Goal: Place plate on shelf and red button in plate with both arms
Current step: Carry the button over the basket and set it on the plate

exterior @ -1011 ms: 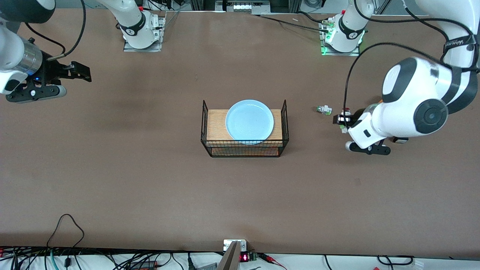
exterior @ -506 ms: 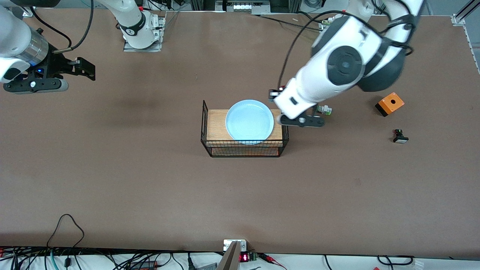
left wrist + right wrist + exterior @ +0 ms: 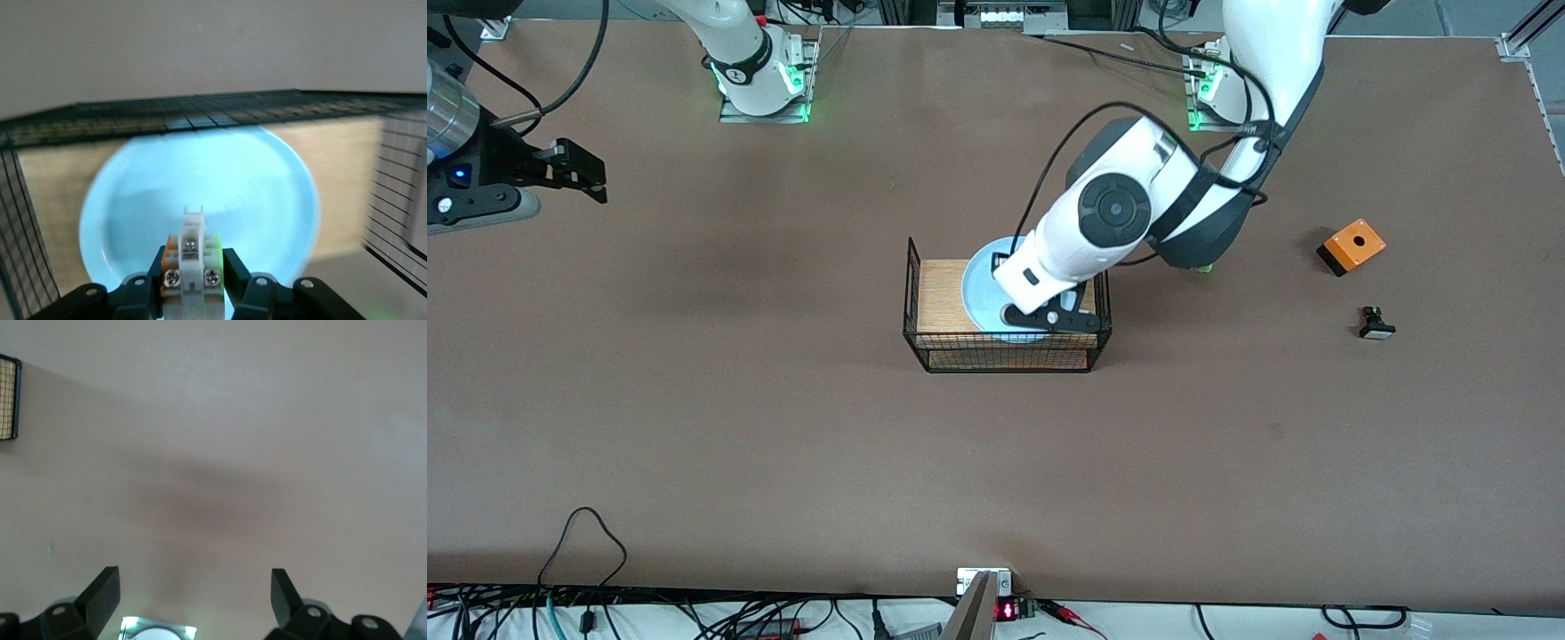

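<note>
Brown table (image 3: 783,427), plate (image 3: 978,284) in wire basket (image 3: 914,302)

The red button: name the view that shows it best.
The left wrist view. There the red button fills the foreground, clamped in the left gripper over the plate; only its white body shows. In the front view the left arm hides it. The right wrist view shows mostly bare table.

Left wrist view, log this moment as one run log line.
left gripper: shut on white blocky red button, over pale blue round plate | plate: on wire basket's wooden shelf | right gripper: open, waiting
</note>
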You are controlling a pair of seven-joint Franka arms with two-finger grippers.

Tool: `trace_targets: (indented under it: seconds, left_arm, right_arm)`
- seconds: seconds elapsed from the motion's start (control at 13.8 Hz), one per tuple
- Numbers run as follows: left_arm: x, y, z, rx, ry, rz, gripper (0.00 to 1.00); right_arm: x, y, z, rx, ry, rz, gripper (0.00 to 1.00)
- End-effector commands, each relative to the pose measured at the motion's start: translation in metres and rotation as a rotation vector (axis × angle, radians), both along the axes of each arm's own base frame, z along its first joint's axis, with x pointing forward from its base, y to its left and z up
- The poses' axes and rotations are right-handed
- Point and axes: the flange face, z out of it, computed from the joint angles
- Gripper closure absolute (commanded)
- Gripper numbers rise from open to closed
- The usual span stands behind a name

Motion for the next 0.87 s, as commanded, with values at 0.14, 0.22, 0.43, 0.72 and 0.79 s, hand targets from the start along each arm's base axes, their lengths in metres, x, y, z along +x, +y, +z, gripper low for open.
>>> trace_targets:
  seconds: [0.14, 0.22, 0.43, 0.72, 0.79]
  left_arm:
    - [0.007, -0.007, 0.014, -0.01, -0.05, 0.002, 0.0]
    - [0.005, -0.007, 0.028, -0.021, -0.058, 0.005, 0.0]
    - [-0.003, 0.006, 0.076, -0.03, -0.053, 0.017, 0.0]
    - [0.015, 0.101, 0.118, 0.082, 0.028, 0.084, 0.0]
    - [0.018, 0.124, 0.133, 0.101, 0.022, 0.106, 0.0]
  right_arm:
    - [0.002, -0.007, 0.002, 0.054, 0.011, -0.2, 0.0]
    - [0.002, -0.002, 0.002, 0.052, 0.01, -0.192, 0.0]
    - [0.001, 0.0, 0.002, 0.051, 0.01, -0.194, 0.0]
    - [0.001, 0.006, 0.002, 0.023, 0.002, -0.415, 0.0]
    - [0.002, 0.006, 0.001, 0.024, -0.001, -0.411, 0.0]
